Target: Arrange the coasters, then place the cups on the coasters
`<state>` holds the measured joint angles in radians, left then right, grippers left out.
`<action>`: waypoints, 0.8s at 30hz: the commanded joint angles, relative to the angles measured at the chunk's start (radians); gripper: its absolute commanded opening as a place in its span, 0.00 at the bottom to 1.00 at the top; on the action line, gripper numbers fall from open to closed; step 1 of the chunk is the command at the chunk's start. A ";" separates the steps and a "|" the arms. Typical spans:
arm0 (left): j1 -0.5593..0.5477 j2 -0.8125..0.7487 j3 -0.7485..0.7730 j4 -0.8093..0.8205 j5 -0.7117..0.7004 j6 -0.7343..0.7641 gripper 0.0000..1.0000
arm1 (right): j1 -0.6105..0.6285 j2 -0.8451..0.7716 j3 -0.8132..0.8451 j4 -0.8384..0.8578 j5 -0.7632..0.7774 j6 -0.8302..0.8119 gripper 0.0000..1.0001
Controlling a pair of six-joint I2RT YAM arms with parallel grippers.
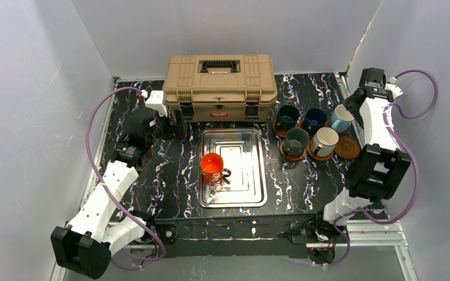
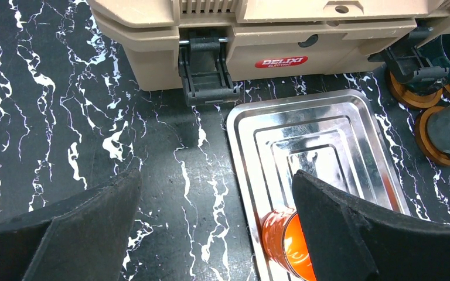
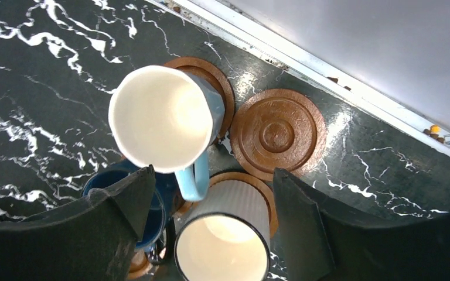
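R claw (image 3: 214,175), jaws apart, over lt-blue cup (image 3: 161,117) on coaster (image 3: 221,85).

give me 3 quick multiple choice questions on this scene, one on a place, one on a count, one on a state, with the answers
1. Where is the orange cup?
A) on the steel tray
B) on a coaster
C) on the toolbox

2. How many coasters have no cup on them?
A) none
B) one
C) three

3. How do the jaws of the right gripper stand?
A) shut on a cup
B) open
C) shut on nothing

Answers:
1 A, the cup sits inside the tray's rim.
2 B, only the bare coaster beside the cream cup carries nothing.
3 B, the jaws are spread wide, one on either side of the handle of the pale blue cup.
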<state>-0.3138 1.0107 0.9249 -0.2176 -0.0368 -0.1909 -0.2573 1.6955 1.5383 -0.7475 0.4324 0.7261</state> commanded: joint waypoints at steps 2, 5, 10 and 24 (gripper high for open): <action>-0.005 -0.025 0.025 0.000 0.014 0.002 0.98 | -0.013 -0.173 -0.050 0.068 -0.037 -0.079 0.82; -0.005 -0.031 0.023 0.001 0.022 -0.006 0.98 | -0.013 -0.232 -0.073 0.080 -0.125 -0.129 0.82; -0.005 -0.049 0.019 0.005 0.036 -0.018 0.98 | -0.004 -0.354 -0.172 0.160 -0.302 -0.203 0.79; -0.005 -0.050 0.009 0.018 0.055 -0.031 0.98 | 0.377 -0.524 -0.280 0.154 -0.395 -0.428 0.84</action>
<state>-0.3145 0.9844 0.9249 -0.2146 0.0082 -0.2211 0.0292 1.2167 1.3071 -0.6430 0.1589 0.3882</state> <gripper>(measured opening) 0.982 0.842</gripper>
